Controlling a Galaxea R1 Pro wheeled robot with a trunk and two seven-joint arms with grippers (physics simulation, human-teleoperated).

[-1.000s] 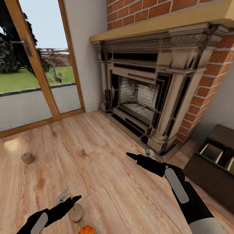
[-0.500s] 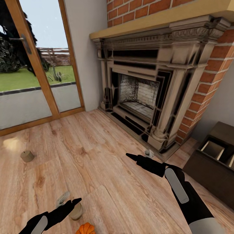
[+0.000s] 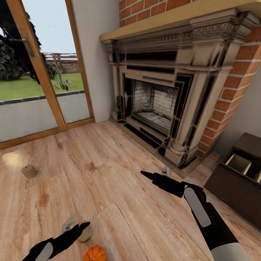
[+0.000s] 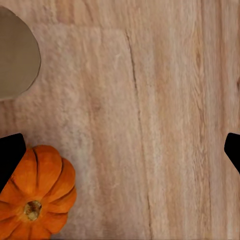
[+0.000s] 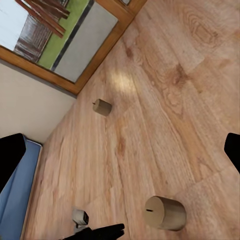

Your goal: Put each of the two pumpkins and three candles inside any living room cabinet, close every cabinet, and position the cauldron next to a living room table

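Observation:
A small orange pumpkin point(image 3: 95, 253) point(image 4: 37, 195) lies on the wood floor at the bottom edge of the head view. Just beyond it stands a beige candle point(image 3: 86, 235) point(image 5: 165, 212), with my left gripper point(image 3: 81, 227) point(image 4: 120, 155) open over the bare floor beside it, nothing between the fingers. A second candle point(image 3: 29, 171) point(image 5: 102, 107) stands farther left, near the glass door. My right gripper point(image 3: 146, 175) is open and empty, held out above the floor before the fireplace. The dark-brown cabinet point(image 3: 235, 181) sits at the right with a drawer point(image 3: 238, 163) open.
A brick fireplace point(image 3: 159, 98) with a stone surround fills the back wall. A wood-framed glass door point(image 3: 40, 83) is at the left. A small grey object point(image 3: 69, 223) lies by the left gripper, another point(image 3: 166, 170) at the fireplace foot. A blue edge point(image 5: 15, 200) shows in the right wrist view.
The head view has shifted a little, bringing the pumpkin further into view. My left gripper has sunk slightly toward the near candle. The right arm holds still.

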